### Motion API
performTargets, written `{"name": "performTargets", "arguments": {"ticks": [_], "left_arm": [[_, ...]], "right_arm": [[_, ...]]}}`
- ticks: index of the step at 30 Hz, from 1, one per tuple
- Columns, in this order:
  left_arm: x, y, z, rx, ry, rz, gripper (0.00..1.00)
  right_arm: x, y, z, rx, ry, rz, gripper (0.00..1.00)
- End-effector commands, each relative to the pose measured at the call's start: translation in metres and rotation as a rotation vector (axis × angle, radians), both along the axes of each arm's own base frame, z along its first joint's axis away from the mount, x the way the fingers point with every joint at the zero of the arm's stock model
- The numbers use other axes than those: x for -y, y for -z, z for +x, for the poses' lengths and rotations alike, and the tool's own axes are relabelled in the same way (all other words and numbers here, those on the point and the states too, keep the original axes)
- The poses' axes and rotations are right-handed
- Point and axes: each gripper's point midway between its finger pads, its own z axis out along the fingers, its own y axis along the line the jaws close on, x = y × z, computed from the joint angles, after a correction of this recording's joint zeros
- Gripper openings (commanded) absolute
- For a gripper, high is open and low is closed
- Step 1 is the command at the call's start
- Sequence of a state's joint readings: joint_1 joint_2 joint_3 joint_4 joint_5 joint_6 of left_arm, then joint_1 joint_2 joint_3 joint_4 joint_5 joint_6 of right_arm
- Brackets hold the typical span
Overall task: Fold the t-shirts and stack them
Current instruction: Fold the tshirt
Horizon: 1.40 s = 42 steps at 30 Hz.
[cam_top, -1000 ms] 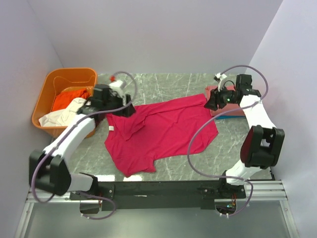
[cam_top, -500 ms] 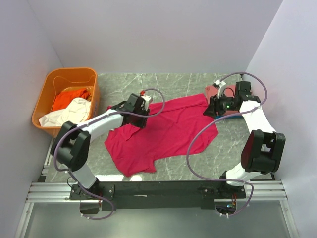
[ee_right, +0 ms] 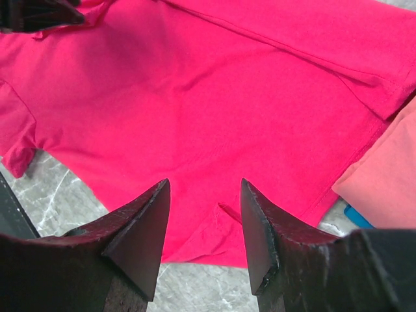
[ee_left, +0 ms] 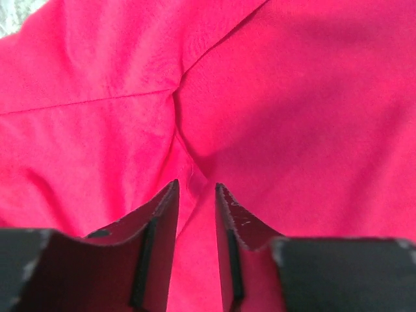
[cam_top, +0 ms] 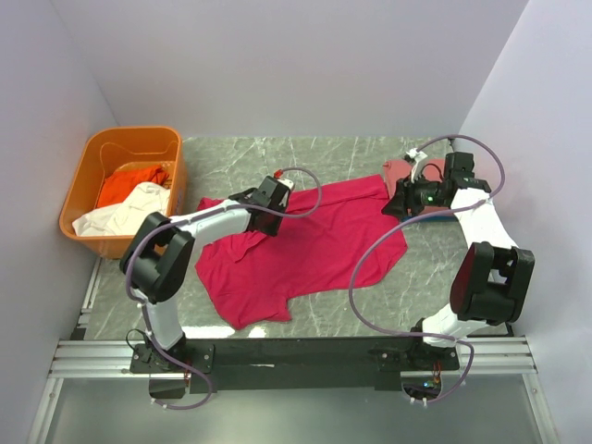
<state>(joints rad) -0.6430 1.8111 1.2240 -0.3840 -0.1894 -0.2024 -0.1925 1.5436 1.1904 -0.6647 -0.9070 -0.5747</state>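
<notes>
The crimson shirt [cam_top: 314, 245] lies open and mostly flat on the table [cam_top: 435, 268], and both pincers are above its far half, so the next move depends on which edge each one can reach.

The left gripper [ee_left: 196, 186] slants down on the cloth. Its jaws stand only a narrow way apart, and a crease of the shirt runs from ahead of the tips directly into the gap. The jaws are closing but do not nip this crease yet. On every side of this pincer there is only crimson cloth, except one small corner of table far ahead on its left side.

The right gripper [ee_right: 203, 187] has its jaws wider apart and holds nothing. The body of the shirt spreads ahead of it and toward its left. The hemmed edge of the shirt passes under the tips and continues ahead on the right side. Just beyond this edge, on the right of the pincer, is the salmon shirt [ee_right: 387, 172].

In the top view the long axis of the shirt goes slanting from the near left side to the far right side. By judgement, the right gripper is the nearer one to a free edge, and the left one is nearer to the middle seam
</notes>
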Motion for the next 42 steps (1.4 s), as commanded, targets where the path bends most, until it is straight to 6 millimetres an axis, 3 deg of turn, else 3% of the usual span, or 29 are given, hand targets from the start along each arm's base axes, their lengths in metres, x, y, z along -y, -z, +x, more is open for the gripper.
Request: {"name": "performTargets", "arguments": {"ticks": [1,16,19,23,35,42], "left_arm": [[0.004,-0.002,0.01,0.015,-0.016,0.018,0.33],[0.0,0.01,0.008,0.019,-0.019,0.111,0.25],[-0.001,0.011,0.009,0.027,-0.023,0.137,0.18],[0.001,0.009,0.011,0.039,-0.022,0.143,0.01],[0.03,-0.034,0.003,0.085,0.042,0.005,0.01],[0.037,-0.031,-0.001,0.053,0.072,-0.017,0.01]], "right_arm": [[0.0,-0.013,-0.001,0.04,-0.007,0.024,0.54],[0.001,-0.018,-0.002,0.037,-0.009,0.049,0.54],[0.0,-0.019,-0.003,0.035,-0.012,0.056,0.54],[0.0,-0.02,-0.003,0.038,-0.014,0.057,0.54],[0.002,-0.019,-0.004,0.034,-0.01,0.061,0.54],[0.004,-0.018,-0.003,0.031,-0.006,0.063,0.54]]}}
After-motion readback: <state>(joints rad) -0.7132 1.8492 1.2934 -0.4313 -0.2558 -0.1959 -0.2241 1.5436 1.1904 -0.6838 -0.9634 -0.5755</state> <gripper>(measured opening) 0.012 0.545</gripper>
